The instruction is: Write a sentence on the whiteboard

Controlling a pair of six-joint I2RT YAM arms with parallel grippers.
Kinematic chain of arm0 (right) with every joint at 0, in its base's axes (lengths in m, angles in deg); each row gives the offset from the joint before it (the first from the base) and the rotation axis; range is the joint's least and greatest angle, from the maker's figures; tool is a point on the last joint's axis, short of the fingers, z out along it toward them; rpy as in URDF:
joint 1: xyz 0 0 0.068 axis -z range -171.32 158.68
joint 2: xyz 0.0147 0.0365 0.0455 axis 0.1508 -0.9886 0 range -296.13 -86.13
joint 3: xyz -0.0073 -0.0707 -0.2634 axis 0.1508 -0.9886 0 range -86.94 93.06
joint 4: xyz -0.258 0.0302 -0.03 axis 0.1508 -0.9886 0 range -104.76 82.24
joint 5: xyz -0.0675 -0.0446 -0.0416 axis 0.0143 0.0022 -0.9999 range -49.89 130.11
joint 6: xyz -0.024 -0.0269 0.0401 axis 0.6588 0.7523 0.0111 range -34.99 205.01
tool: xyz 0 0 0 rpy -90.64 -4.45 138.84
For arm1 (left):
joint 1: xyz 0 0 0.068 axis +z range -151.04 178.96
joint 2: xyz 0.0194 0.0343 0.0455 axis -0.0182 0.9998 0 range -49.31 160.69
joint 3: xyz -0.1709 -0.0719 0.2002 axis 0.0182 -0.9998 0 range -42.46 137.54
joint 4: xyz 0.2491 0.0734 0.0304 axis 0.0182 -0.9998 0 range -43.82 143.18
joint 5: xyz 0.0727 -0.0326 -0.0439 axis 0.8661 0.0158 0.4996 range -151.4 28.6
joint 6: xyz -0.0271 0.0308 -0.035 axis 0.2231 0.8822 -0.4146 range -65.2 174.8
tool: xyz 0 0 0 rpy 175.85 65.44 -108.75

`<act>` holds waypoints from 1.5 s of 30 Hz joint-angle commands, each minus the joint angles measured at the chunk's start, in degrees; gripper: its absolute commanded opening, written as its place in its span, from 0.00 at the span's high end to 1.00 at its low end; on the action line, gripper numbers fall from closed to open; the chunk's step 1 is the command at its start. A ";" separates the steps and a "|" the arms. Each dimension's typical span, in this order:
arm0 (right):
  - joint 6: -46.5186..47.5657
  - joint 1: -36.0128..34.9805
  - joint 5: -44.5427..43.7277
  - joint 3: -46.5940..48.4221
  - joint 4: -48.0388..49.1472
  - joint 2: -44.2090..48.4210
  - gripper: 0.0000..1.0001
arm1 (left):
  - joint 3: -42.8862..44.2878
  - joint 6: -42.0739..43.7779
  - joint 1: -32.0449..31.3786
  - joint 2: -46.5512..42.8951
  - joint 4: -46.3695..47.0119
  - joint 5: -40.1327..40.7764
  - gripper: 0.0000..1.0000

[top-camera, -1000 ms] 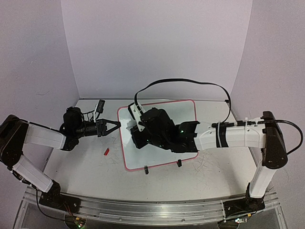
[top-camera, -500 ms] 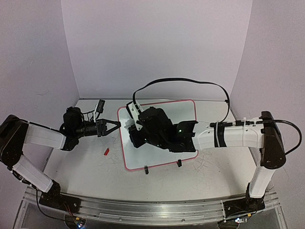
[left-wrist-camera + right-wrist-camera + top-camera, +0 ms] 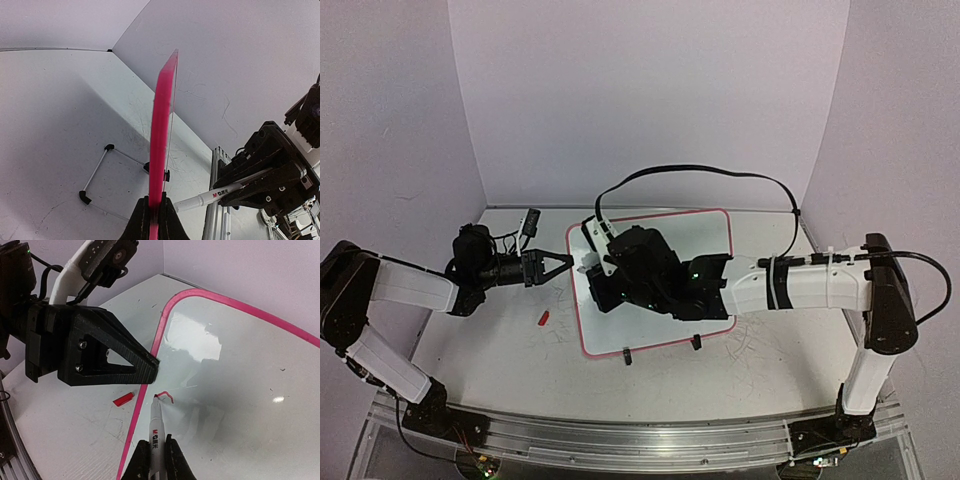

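Note:
The whiteboard [image 3: 705,240] lies flat in mid-table, glossy white with a red-pink rim. My left gripper [image 3: 563,266] is shut on the rim of its left edge [image 3: 161,150]; the jaws clamp the pink edge in the left wrist view [image 3: 153,207]. My right gripper [image 3: 602,272] hangs over the board's left part, shut on a white marker [image 3: 156,432]. The marker's tip touches the board just inside the rim. Of the sentence only one short curved red stroke [image 3: 165,395] shows, at the tip.
A red marker cap [image 3: 543,319] lies on the table left of the board, also in the right wrist view [image 3: 124,399]. Two black clip feet [image 3: 627,355] sit at the board's near edge. A black cable [image 3: 720,172] loops behind the right arm. Walls enclose three sides.

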 commanded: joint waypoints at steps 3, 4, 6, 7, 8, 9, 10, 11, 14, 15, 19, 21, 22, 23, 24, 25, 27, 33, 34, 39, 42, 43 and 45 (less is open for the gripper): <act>-0.98 -0.12 0.80 2.01 -1.22 -1.51 1.00 | 1.82 0.28 -0.82 -1.21 1.64 -1.39 1.00; -1.04 -0.13 0.85 1.89 -1.39 -1.51 1.00 | 1.84 0.27 -0.83 -1.13 1.63 -1.38 1.00; -1.10 -0.14 0.87 1.66 -1.57 -1.45 1.00 | 1.88 0.24 -0.86 -1.12 1.55 -1.35 1.00; -1.16 -0.15 0.87 1.53 -1.66 -1.42 1.00 | 1.91 0.20 -0.88 -1.12 1.58 -1.37 1.00; -1.24 -0.18 0.89 1.44 -1.71 -1.40 1.00 | 1.90 0.18 -0.83 -1.06 1.64 -1.39 1.00; -1.31 -0.17 0.89 1.30 -1.74 -1.39 1.00 | 1.96 0.18 -0.87 -1.04 1.60 -1.39 1.00; -1.37 -0.15 0.80 1.12 -1.77 -1.28 1.00 | 1.97 0.18 -0.87 -1.04 1.60 -1.39 1.00; -1.44 -0.17 0.68 0.97 -1.82 -1.16 1.00 | 2.00 0.17 -0.87 -1.04 1.59 -1.35 1.00; -1.96 -0.18 -0.68 0.17 -1.90 -0.53 1.00 | 2.02 0.15 -0.88 -1.02 1.58 -1.36 1.00; -2.18 -0.21 -1.24 -0.26 -1.90 -0.13 1.00 | 2.02 0.09 -0.87 -1.04 1.59 -1.39 1.00; -2.61 -0.20 -2.67 -1.33 -1.86 0.88 1.00 | 1.94 0.09 -0.82 -1.12 1.61 -1.31 1.00; -2.70 -0.17 -2.90 -1.64 -1.92 1.09 1.00 | 1.94 0.10 -0.83 -1.04 1.59 -1.30 1.00; -2.82 -0.18 -3.05 -1.88 -1.98 1.16 1.00 | 1.94 0.09 -0.88 -0.99 1.63 -1.37 1.00; -3.00 -0.17 -3.20 -2.10 -1.95 1.29 1.00 | 1.97 0.09 -0.86 -0.96 1.60 -1.39 1.00; -3.16 -0.17 -3.36 -2.30 -1.97 1.44 1.00 | 2.01 0.10 -0.84 -0.95 1.58 -1.39 1.00; -3.31 -0.19 -3.55 -2.49 -2.05 1.60 1.00 | 2.02 0.13 -0.84 -0.95 1.60 -1.39 1.00; -3.62 -0.20 -4.02 -2.81 -2.05 1.98 1.00 | 2.02 0.07 -0.82 -0.98 1.55 -1.35 1.00; -4.14 -0.20 -5.00 -3.76 -2.27 2.54 1.00 | 1.84 0.00 -0.86 -1.08 1.62 -1.42 1.00; -4.25 -0.21 -5.04 -3.91 -2.32 2.65 1.00 | 1.84 0.00 -0.89 -1.07 1.64 -1.42 1.00; -4.84 -0.20 -5.36 -4.71 -2.60 3.16 1.00 | 1.84 0.00 -0.84 -1.04 1.55 -1.42 1.00; -5.13 -0.20 -5.29 -5.12 -2.79 3.33 1.00 | 1.85 0.02 -0.91 -1.04 1.60 -1.40 1.00; -5.26 -0.20 -5.22 -5.29 -2.84 3.38 1.00 | 1.85 0.02 -0.91 -1.03 1.61 -1.39 1.00; -5.58 -0.30 -5.05 -5.67 -2.89 3.52 1.00 | 1.88 0.06 -0.88 -0.96 1.62 -1.39 1.00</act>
